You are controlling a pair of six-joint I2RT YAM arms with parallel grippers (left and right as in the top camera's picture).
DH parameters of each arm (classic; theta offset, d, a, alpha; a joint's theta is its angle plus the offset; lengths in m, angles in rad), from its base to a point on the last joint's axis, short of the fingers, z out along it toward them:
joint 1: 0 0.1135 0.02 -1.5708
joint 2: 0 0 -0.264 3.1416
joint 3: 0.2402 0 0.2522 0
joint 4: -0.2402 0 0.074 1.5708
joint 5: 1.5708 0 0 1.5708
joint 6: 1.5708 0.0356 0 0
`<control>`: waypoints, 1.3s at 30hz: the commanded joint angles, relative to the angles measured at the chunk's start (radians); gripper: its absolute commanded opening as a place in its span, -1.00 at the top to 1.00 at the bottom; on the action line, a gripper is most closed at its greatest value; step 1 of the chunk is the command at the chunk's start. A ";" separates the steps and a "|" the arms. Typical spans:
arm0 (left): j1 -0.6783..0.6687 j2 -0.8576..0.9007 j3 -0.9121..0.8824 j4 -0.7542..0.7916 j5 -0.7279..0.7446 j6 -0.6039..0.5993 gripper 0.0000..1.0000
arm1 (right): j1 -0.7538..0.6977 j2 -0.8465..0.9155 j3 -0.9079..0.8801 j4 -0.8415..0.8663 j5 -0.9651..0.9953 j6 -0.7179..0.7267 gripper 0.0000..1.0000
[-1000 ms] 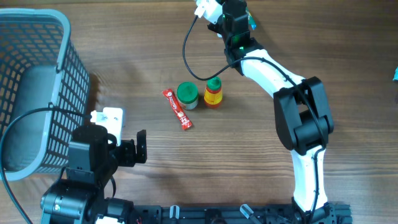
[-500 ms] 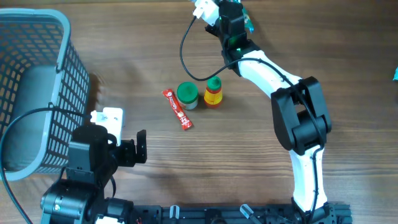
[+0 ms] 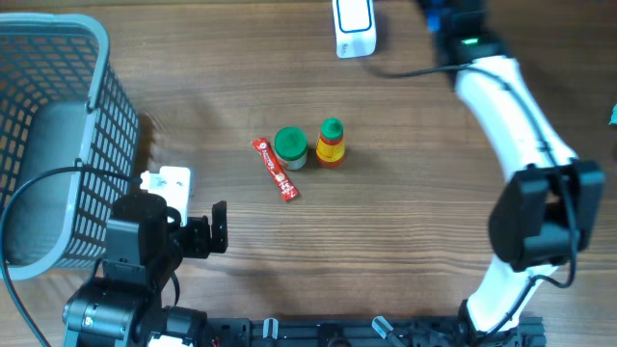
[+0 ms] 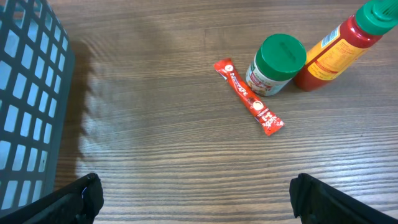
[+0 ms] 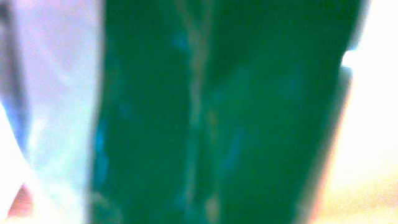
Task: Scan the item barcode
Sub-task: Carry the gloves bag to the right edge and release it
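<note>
A white barcode scanner (image 3: 354, 24) lies at the far edge of the table. My right gripper (image 3: 445, 14) hovers to its right at the top edge of the overhead view. A blurred green item (image 5: 211, 112) fills the right wrist view and hides the fingers, and the gripper is shut on it. My left gripper (image 3: 214, 231) rests near the front left, open, with bare wood between its fingertips (image 4: 87, 193). Ahead of it lie a red sachet (image 4: 249, 96), a green-lidded jar (image 4: 277, 62) and a red and yellow bottle (image 4: 339, 46).
A tall grey mesh basket (image 3: 58, 145) stands at the left, close beside my left arm; its wall (image 4: 25, 93) shows in the left wrist view. The sachet (image 3: 276, 169), jar (image 3: 290, 146) and bottle (image 3: 331, 143) sit together mid-table. A dark cable (image 3: 415, 69) runs near the scanner.
My right arm has swung to the right along the far edge, and the scanner it was covering now shows. The left arm and the three items mid-table have not moved.
</note>
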 commanded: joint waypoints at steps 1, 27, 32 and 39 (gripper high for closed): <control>-0.005 -0.005 -0.006 0.003 0.005 -0.009 -1.00 | -0.152 0.002 0.008 -0.053 0.014 0.080 0.91; -0.005 -0.005 -0.006 0.003 0.005 -0.010 -1.00 | -0.649 0.262 -0.007 -0.280 0.105 0.336 0.38; -0.005 -0.005 -0.006 0.003 0.005 -0.009 -1.00 | -0.648 0.253 -0.006 -0.306 0.096 0.439 -0.89; -0.005 -0.005 -0.006 0.003 0.005 -0.010 -1.00 | -0.638 0.091 -0.006 -0.319 -0.054 0.565 -0.99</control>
